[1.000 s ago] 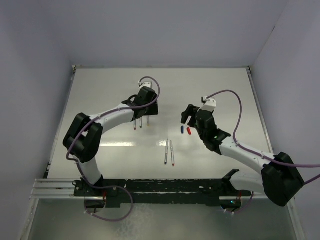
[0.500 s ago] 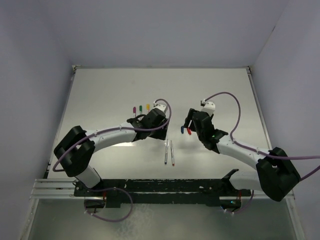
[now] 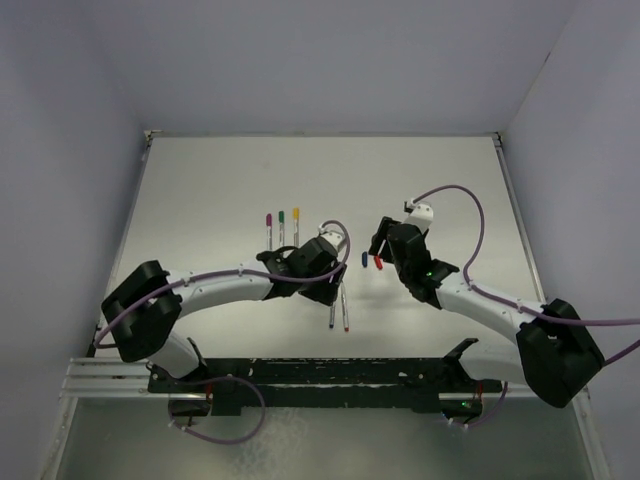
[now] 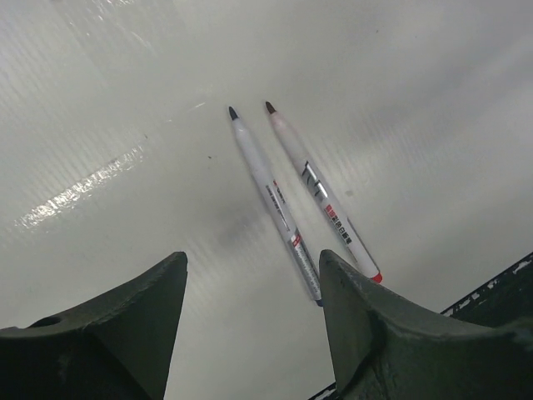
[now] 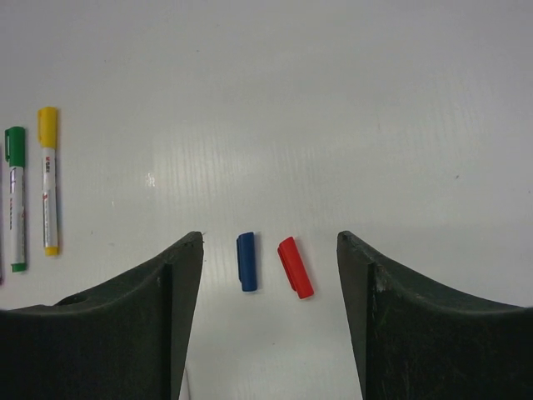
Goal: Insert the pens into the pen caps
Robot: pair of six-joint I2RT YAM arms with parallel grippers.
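Right wrist, right pincer (image 5: 270,236) spread, holding nothing, blue cap (image 5: 246,262) and red cap (image 5: 296,267) between fingers (image 5: 125,325)

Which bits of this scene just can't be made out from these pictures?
Top view: upper ends of the two uncapped pens, under the left gripper.
Right wrist view: purple pen, nearly all cut off by the left edge.
Left wrist view: lettering on the pens, blurred.
Top view: blue cap and red cap, too small to tell open ends.

Both arms reach inward over the table (image 3: 200,190), with the left gripper (image 4: 251,258) and right gripper (image 5: 268,237) lowered near its middle, jaws apart and empty.
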